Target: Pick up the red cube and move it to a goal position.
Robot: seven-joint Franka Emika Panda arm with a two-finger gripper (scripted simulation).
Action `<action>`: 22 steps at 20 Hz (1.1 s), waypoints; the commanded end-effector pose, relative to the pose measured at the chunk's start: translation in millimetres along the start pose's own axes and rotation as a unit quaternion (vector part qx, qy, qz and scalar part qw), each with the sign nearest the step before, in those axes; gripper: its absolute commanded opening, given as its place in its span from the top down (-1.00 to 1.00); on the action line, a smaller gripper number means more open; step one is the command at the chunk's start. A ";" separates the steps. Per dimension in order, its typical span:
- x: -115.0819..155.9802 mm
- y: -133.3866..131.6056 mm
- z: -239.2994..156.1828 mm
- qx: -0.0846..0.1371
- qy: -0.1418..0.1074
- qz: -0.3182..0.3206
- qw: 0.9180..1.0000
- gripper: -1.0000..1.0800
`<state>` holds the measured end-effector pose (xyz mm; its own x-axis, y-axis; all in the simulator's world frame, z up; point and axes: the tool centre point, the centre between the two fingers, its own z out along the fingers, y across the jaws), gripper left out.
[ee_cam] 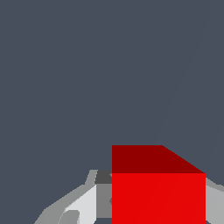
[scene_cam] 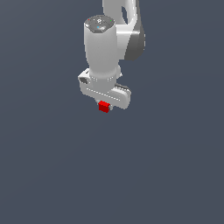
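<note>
The red cube (scene_cam: pixel 103 106) is small and bright red, and sits just under the white gripper body, much narrower than it. My gripper (scene_cam: pixel 105 107) is shut on the red cube, with the fingers mostly hidden behind the hand in the exterior view. In the wrist view the red cube (ee_cam: pixel 157 192) fills the space between the grey fingers (ee_cam: pixel 103 194), which stand on both sides of it. I cannot tell from the plain background how far the cube is above the floor.
A plain dark grey-blue surface (scene_cam: pixel 166 175) surrounds the arm in both views. No other object or marker shows.
</note>
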<state>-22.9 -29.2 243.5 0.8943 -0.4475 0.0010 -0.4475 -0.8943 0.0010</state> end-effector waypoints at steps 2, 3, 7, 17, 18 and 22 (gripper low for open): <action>1.1 -4.5 -38.5 0.000 0.000 0.000 1.000 1.00; 1.6 -5.9 -49.1 0.000 0.000 0.000 1.000 1.00; 3.8 -11.6 -90.6 0.000 0.000 0.000 1.000 1.00; 9.4 -22.1 -159.3 0.000 0.000 0.000 1.000 1.00; 9.8 -22.8 -163.2 0.000 0.000 0.000 1.000 1.00; 11.2 -24.7 -173.9 0.000 0.000 -0.001 1.000 1.00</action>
<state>-2.6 -12.2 413.3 0.8948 -0.4465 0.0005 -0.4465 -0.8948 0.0000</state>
